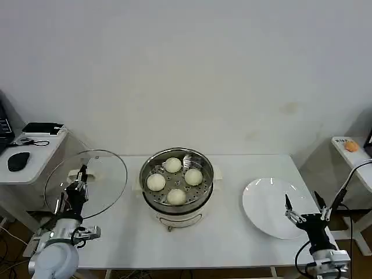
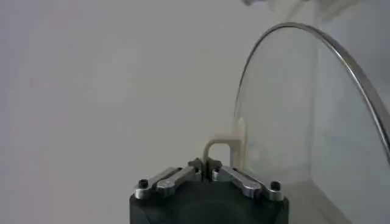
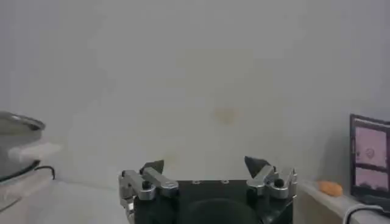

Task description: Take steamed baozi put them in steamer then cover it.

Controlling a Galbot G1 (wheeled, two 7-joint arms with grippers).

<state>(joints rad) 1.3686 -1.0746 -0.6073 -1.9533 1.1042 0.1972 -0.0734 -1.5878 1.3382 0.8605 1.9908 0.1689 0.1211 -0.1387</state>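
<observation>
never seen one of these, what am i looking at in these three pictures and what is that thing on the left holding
It is a two-armed robot at a white table. The big picture looks down from its head; the other two come from cameras on its wrists. In the middle stands a steel steamer with four steamed baozi inside. An empty white plate lies on the right. The left pincer is shut on the handle of a round glass lid, held up on edge beside the steamer; the left wrist picture shows that grip close up. The right pincer is open over the plate, holding nothing.

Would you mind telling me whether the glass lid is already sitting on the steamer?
No, the left hand holds the glass lid upright beside the steamer, whose four baozi lie uncovered.
</observation>
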